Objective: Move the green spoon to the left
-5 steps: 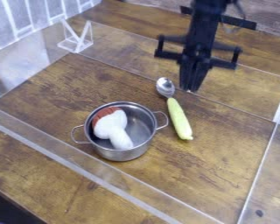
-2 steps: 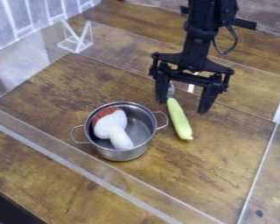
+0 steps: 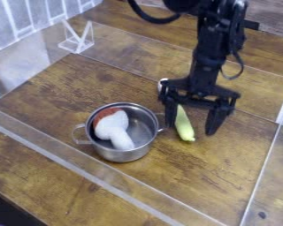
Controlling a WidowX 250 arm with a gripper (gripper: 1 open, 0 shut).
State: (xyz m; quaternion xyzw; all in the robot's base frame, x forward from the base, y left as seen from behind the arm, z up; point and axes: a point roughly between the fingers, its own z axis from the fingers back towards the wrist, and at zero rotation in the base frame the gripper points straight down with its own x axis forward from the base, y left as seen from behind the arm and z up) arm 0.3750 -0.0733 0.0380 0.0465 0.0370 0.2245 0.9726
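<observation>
The green spoon (image 3: 183, 123) lies on the wooden table to the right of the silver pot, its thick yellow-green handle showing between the fingers. Its metal bowl is partly hidden behind the gripper. My black gripper (image 3: 191, 116) points straight down over the spoon and stands open, with one finger on each side of the handle and the tips close to the table. Nothing is held.
A silver pot (image 3: 89, 136) with a white and red item inside stands left of the spoon. A clear plastic stand (image 3: 75, 37) sits at the back left. Low clear walls edge the wooden work area (image 3: 61, 88).
The gripper was shut above the spoon's bowl. It opened wide and came down, and its fingers now straddle the spoon's handle. The spoon and pot have not moved.
</observation>
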